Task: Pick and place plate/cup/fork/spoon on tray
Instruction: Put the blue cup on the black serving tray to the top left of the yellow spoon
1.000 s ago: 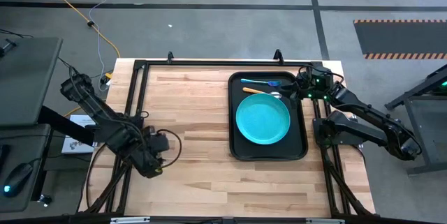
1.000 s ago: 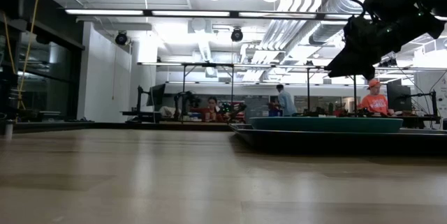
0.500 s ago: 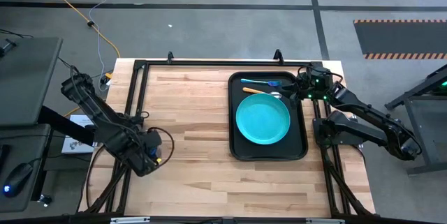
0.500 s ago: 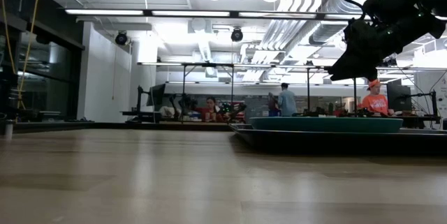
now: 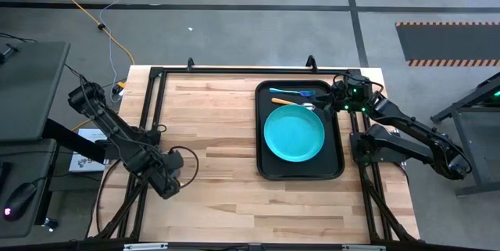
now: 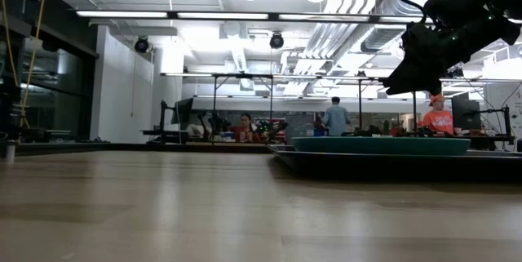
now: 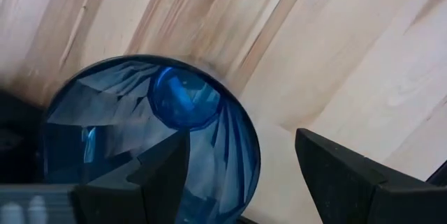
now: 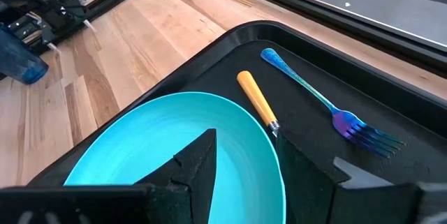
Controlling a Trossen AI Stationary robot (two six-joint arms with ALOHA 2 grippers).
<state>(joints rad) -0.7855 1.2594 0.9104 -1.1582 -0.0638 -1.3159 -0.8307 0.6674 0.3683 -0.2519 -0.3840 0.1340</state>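
So the turquoise round plastic plate (image 5: 294, 134) is already sitting in the big black rectangular tray (image 5: 337, 169) on the right half of the butcher-block wooden table (image 5: 219, 118). An iridescent blue-purple fork (image 8: 327, 106) and an orange-handled utensil (image 8: 257, 100) are lying in the tray just past the plate's far edge. That leaves the small translucent dark-blue tumbler cup (image 7: 150, 133), which looks like the piece being worked on now.

The left gripper (image 5: 168, 177) is hanging over the table's near-left part, well apart from the tray, with its fingers partly open. The left wrist view is looking straight down into the cup, so it's standing upright, mouth up, long axis vertical. One finger (image 7: 346, 175) is sitting outside the wall and the other seems to be dipping into the mouth, though that part isn't totally clear. Nothing is pinched yet.

Next move, going by this: close on the cup's wall, lift it straight so it stays upright, carry it right across the open wood and set it on a free patch of tray without clipping the plate.

The right gripper (image 5: 337, 95) is waiting above the tray's far-right corner, fingers partly open and holding nothing. The fork's long axis is running left to right, tines pointing toward the tray's right side.
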